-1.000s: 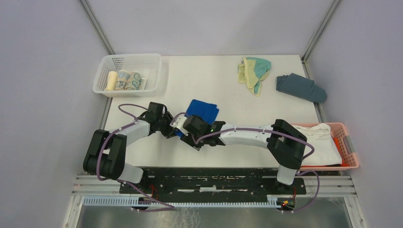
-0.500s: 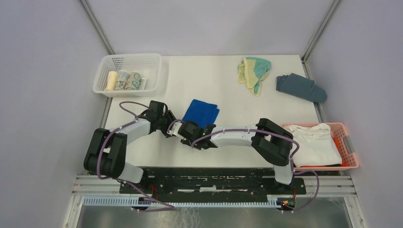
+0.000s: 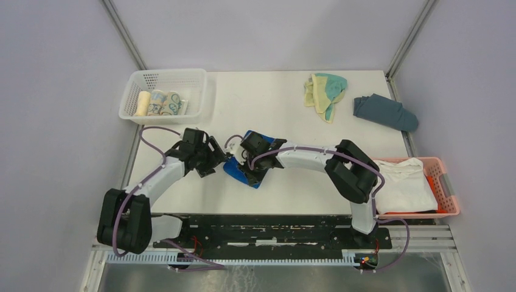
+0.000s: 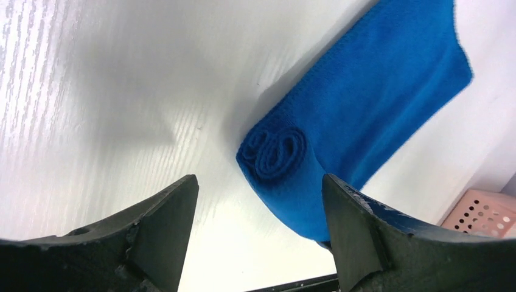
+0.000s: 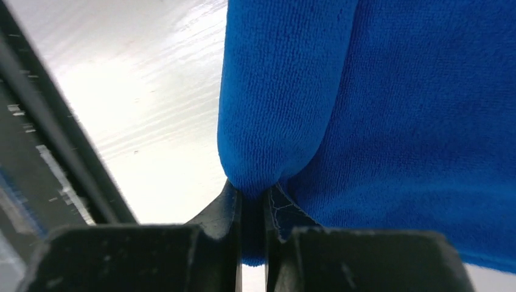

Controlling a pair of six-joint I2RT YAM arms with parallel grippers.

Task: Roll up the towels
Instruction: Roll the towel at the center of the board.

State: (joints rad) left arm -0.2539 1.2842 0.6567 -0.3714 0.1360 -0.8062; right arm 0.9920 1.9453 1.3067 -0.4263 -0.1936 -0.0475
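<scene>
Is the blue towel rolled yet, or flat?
Partly rolled: the blue towel shows a coiled end in the left wrist view, flat cloth trailing beyond.

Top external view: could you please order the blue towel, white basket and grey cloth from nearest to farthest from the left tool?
1. Blue towel, just right of the left tool.
2. White basket, far-left corner.
3. Grey cloth, far-right edge.

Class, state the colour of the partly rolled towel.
Royal blue; the towel shows best in the left wrist view.

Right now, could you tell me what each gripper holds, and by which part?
The right gripper pinches the blue towel by a bunched fold at its rolled end; the open left gripper holds nothing.
</scene>
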